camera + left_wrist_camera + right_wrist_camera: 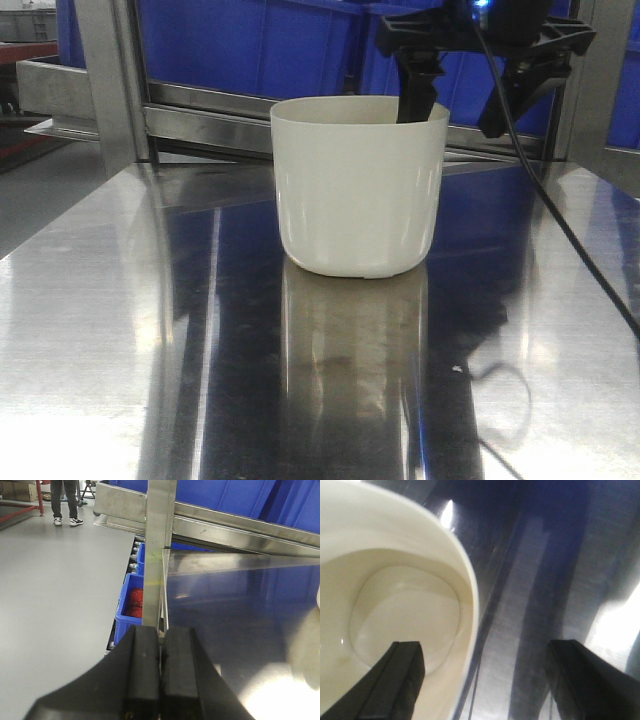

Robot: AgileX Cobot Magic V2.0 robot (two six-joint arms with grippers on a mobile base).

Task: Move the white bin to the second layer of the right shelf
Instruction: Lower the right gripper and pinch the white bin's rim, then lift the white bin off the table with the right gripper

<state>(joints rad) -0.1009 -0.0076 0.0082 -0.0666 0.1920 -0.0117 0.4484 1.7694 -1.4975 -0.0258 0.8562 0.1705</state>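
Observation:
The white bin (358, 185) stands upright on the shiny steel tabletop (130, 330), empty. My right gripper (455, 118) is open and hangs over the bin's far right rim: one finger (415, 95) dips inside the bin, the other (515, 95) is outside to the right. In the right wrist view the bin (395, 605) fills the left half, and the open gripper (485, 670) straddles its rim. My left gripper (161, 675) is shut and empty, low at the table's left edge. The roller shelf level is partly in view.
Blue crates (250, 45) sit on a steel rack behind the table. A steel upright post (159, 555) stands at the table's left corner, with a blue box of red parts (131, 602) below. A person's legs (65, 502) stand far off. A black cable (570, 235) trails over the table's right side.

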